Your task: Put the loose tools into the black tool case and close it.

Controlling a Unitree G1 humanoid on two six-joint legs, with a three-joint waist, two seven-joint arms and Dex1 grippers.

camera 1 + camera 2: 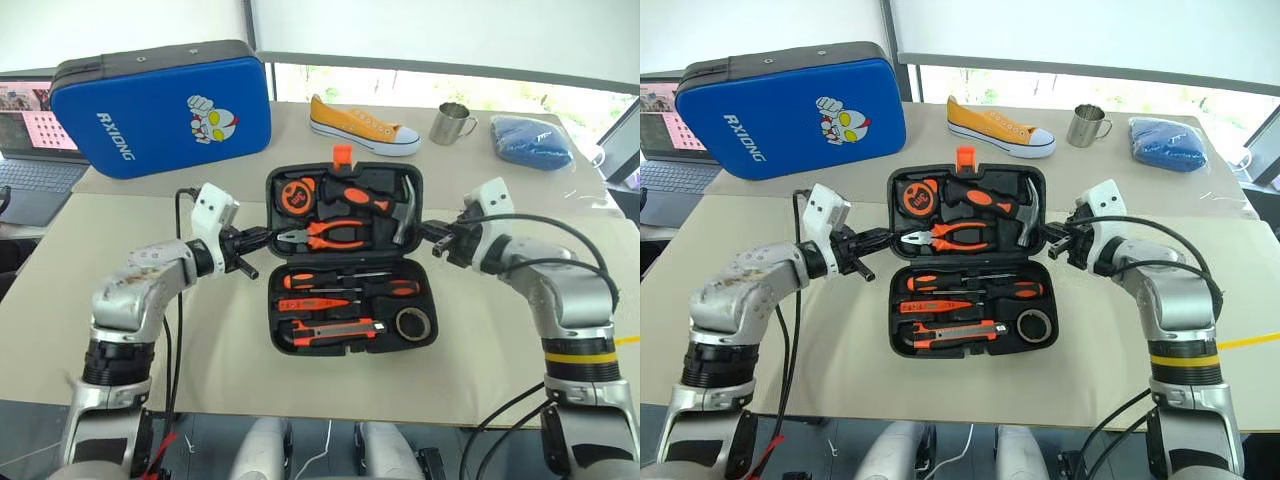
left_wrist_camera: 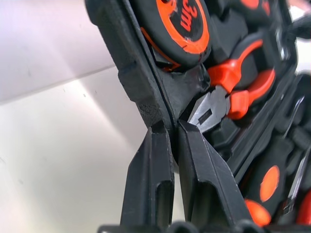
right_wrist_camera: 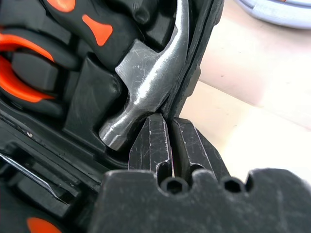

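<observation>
Your left end effector (image 1: pixel 262 237) pinches the left rim of the black tool case's (image 1: pixel 352 345) raised lid, and your right end effector (image 1: pixel 428 236) pinches the right rim beside the hammer (image 3: pixel 146 87). Centred on the table (image 1: pixel 520 330), the case lies open, with screwdrivers (image 1: pixel 335 276), utility knife (image 1: pixel 335 330) and tape roll (image 1: pixel 412 323) seated in its lower half.

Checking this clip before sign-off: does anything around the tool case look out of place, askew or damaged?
Nothing stands out. The black tool case lies open and square on the table, every tool seated in its recess. Left gripper and right gripper pinch the far half's side edges.
</observation>
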